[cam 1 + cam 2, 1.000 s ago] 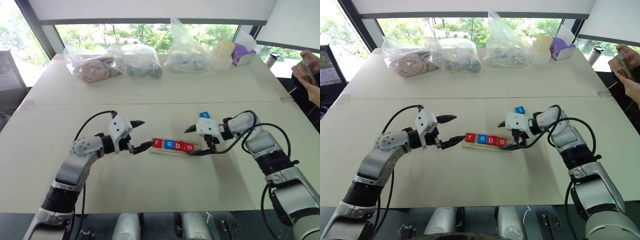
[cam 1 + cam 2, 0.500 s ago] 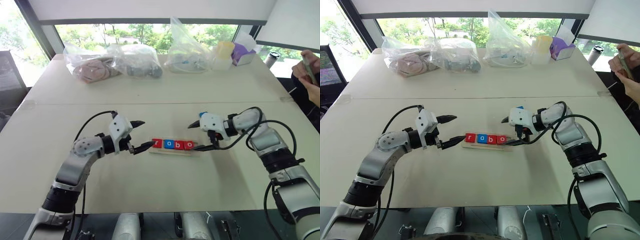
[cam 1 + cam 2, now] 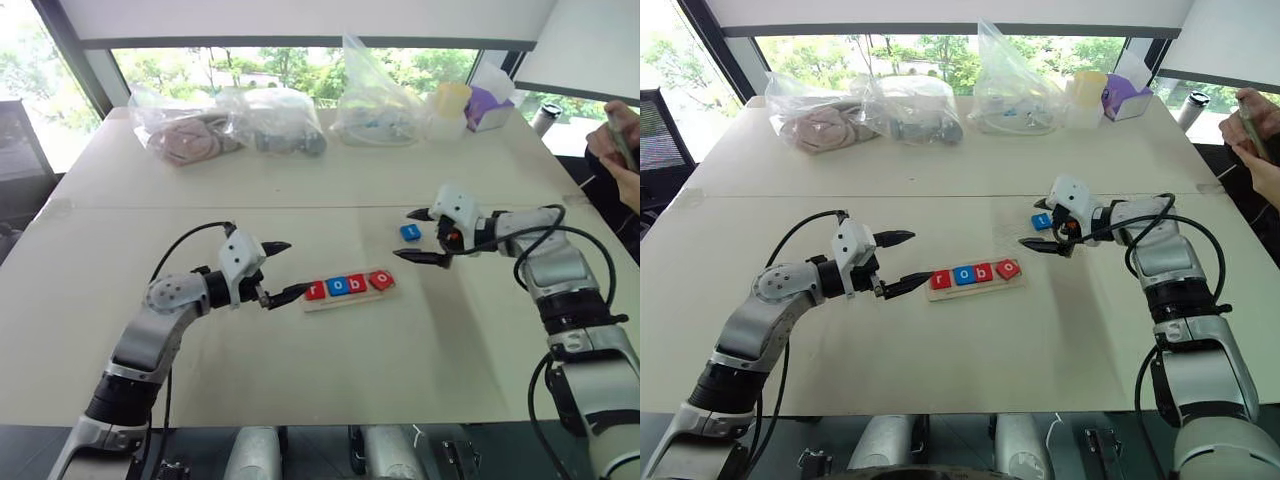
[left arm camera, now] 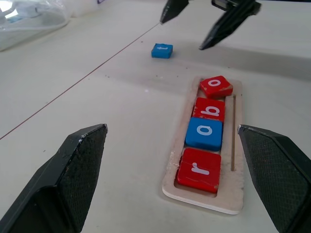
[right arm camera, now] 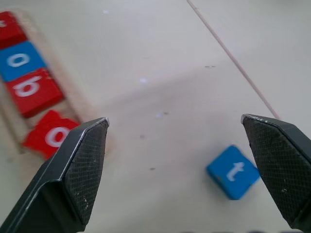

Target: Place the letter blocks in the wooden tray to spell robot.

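Left gripper (image 3: pixel 278 270) is hanging with its jaws spread wide and holding nothing, just off the left end of the wooden tray (image 3: pixel 385 293), which is lying near the middle of the table (image 3: pixel 300 370), nearer its front edge than its far one.

Changed over the last second: the tray is now sitting askew, its right end swung toward the far edge, where a second ago it was lying square. The last red o (image 3: pixel 381 280) is now sitting cocked, turned corner-on at the tray's right end, no longer in line with its neighbours. The right gripper has pulled away from the tray's right end toward the far right.

Right gripper (image 3: pixel 420 236) is now hovering, jaws wide and empty, just right of the blue t (image 3: pixel 409 232), which is lying flat on the table beyond the tray's right end, apart from it.

Judgement: the skewed o is likely needing a nudge straight, and no tray slot after it is looking free for the t. The right gripper is looking lined up for that pick.

Count, left to right:
- letter blocks: five. In tray four: red r (image 4: pixel 198 169), blue o (image 4: pixel 204 133), red b (image 4: pixel 209 109), red o. Loose: one, the blue t.
- tray: one.
- grippers: two, both unloaded.

Far edge of the table: clear plastic bags (image 3: pixel 270 120) and small containers, not counted closely. A person's hands (image 3: pixel 620 150) are showing past the far right corner.
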Motion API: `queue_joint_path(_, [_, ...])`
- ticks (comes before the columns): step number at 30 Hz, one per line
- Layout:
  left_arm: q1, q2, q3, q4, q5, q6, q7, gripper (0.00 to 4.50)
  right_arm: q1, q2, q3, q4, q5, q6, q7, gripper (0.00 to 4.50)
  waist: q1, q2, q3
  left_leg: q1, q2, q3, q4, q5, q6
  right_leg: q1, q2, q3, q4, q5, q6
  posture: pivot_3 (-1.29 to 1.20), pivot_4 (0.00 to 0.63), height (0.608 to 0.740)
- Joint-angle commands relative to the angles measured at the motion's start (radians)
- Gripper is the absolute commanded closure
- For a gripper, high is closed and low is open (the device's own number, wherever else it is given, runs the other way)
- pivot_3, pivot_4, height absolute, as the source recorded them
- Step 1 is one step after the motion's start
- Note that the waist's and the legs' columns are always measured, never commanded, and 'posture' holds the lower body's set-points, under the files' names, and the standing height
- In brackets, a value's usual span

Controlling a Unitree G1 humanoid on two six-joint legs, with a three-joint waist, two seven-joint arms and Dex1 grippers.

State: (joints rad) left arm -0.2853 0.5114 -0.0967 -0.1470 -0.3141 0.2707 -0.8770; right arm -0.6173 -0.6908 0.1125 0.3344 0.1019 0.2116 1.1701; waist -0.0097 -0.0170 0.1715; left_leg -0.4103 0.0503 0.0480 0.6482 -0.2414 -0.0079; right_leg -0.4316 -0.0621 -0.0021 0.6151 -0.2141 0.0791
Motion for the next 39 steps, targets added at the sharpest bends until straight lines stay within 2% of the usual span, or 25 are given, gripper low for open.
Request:
queue_joint_path(1, [-0.017, -0.001, 0.005, -0.010, -0.002, -0.019, -0.008, 0.00, 0.037, -0.023, 0.002, -0.092, -0.011, -0.022, -0.010, 0.01, -0.001, 0.000, 0.000, 0.000, 0.000, 0.000, 0.000, 0.000, 0.000, 0.000, 0.000, 0.000, 0.000, 0.000, 0.000, 0.00, 0.150, 0.740])
queue_joint_path(10, [-0.030, -0.004, 0.003, 0.003, 0.000, -0.023, -0.016, 0.00, 0.109, -0.046, 0.019, -0.219, 0.008, 0.012, 0.014, 0.01, -0.002, 0.000, 0.000, 0.001, 0.000, 0.000, 0.001, 0.000, 0.000, 0.000, 0.000, 0.000, 0.001, 0.000, 0.000, 0.00, 0.150, 0.740])
queue_joint_path(30, [-0.006, 0.007, 0.008, -0.035, -0.011, -0.007, -0.020, 0.00, 0.062, 0.012, 0.071, -0.090, -0.075, -0.150, -0.070, 0.01, -0.002, 0.000, 0.000, 0.001, 0.000, 0.000, 0.001, 0.000, 0.000, 0.000, 0.000, 0.000, 0.001, 0.000, 0.000, 0.00, 0.150, 0.740])
queue_joint_path(39, [-0.008, 0.007, 0.010, -0.033, -0.009, -0.005, -0.016, 0.00, 0.054, 0.039, 0.074, -0.127, -0.059, -0.121, -0.050, 0.01, -0.002, 0.000, 0.000, 0.001, 0.000, 0.000, 0.001, 0.000, 0.000, 0.000, 0.000, 0.000, 0.001, 0.000, 0.000, 0.00, 0.150, 0.740])
